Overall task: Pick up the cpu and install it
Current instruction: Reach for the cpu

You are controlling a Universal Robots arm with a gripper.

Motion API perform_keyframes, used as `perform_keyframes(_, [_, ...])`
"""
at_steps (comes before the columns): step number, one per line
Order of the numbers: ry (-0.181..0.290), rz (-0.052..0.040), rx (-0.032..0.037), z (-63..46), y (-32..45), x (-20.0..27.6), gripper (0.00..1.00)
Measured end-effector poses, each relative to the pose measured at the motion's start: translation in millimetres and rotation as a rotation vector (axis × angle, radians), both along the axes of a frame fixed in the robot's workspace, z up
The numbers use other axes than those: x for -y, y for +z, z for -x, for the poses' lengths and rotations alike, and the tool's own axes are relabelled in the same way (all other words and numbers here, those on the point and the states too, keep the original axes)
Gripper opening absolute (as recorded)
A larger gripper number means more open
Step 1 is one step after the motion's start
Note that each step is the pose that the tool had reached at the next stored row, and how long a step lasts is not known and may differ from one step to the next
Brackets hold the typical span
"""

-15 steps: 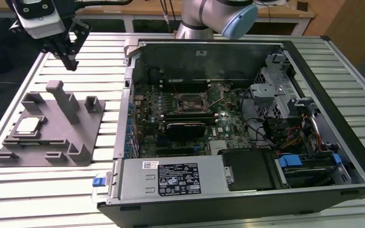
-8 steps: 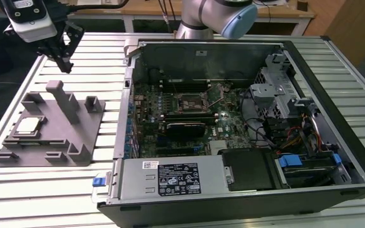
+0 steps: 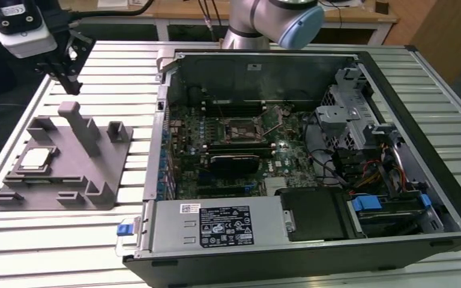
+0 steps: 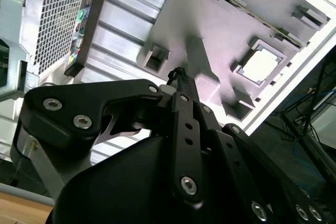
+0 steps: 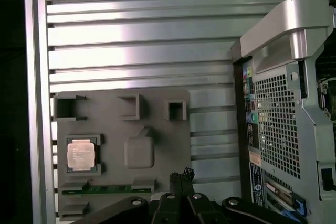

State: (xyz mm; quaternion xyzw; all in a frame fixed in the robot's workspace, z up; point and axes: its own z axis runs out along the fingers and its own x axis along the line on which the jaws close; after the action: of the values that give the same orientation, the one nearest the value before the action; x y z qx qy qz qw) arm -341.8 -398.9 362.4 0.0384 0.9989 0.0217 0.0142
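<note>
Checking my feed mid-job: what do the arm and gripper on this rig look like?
The arm is silver-grey metal tubing with a rounded pale blue joint cap. The gripper is matt black, mounted under a white wrist block with a black cable running to it. In the second wrist view its black linkage bars carry silver screw heads.

Tally from beside the bench: I am counting one slatted aluminium table (image 3: pixel 62 252), and it is carrying one grey fixture plate (image 3: pixel 94 180) and one open computer case (image 3: pixel 422 114). One tall post (image 3: pixel 82 129) is rising from the plate, and one cpu (image 3: pixel 36 158) is showing. Inside the case I am counting one motherboard (image 3: pixel 290 153), one black socket frame (image 3: pixel 242 127) and one power supply (image 3: pixel 214 225). One robot arm (image 3: pixel 271 18) is working here, carrying one gripper (image 3: pixel 72 87).
</note>
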Motion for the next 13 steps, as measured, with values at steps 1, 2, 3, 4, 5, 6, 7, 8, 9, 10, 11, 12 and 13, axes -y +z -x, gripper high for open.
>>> perform_keyframes(1, [0.0, 0.0, 0.0, 2.0, -0.6, 0.0, 0.11])
perform_keyframes(2, [0.0, 0.0, 0.0, 4.0, -1.2, 0.0, 0.11])
perform_keyframes(3, [0.0, 0.0, 0.0, 5.8, -1.7, 0.0, 0.11])
perform_keyframes(4, [0.0, 0.0001, 0.0, 7.7, -2.3, 0.0, 0.11])
perform_keyframes(5, [0.0, 0.0, 0.0001, 9.7, -3.0, 0.0, 0.11])
perform_keyframes(6, [0.0, 0.0, 0.0, 11.6, -3.6, 0.0, 0.11])
perform_keyframes(7, [0.0, 0.0, 0.0001, 13.3, -4.2, 0.0, 0.11])
perform_keyframes(8, [0.0, -0.0001, 0.0001, 15.0, -4.8, 0.0, 0.11])
perform_keyframes(9, [0.0, 0.0, 0.0001, 16.7, -5.3, 0.0, 0.11])
perform_keyframes(10, [0.0, 0.0, 0.0, 18.3, -5.8, 0.0, 0.11])
perform_keyframes(11, [0.0, 0.0, 0.0, 19.7, -6.2, 0.0, 0.11])
perform_keyframes(12, [0.0, -0.0001, 0.0001, 21.0, -6.7, 0.0, 0.11])
perform_keyframes(13, [0.0, 0.0, 0.0, 22.2, -7.2, 0.0, 0.11])
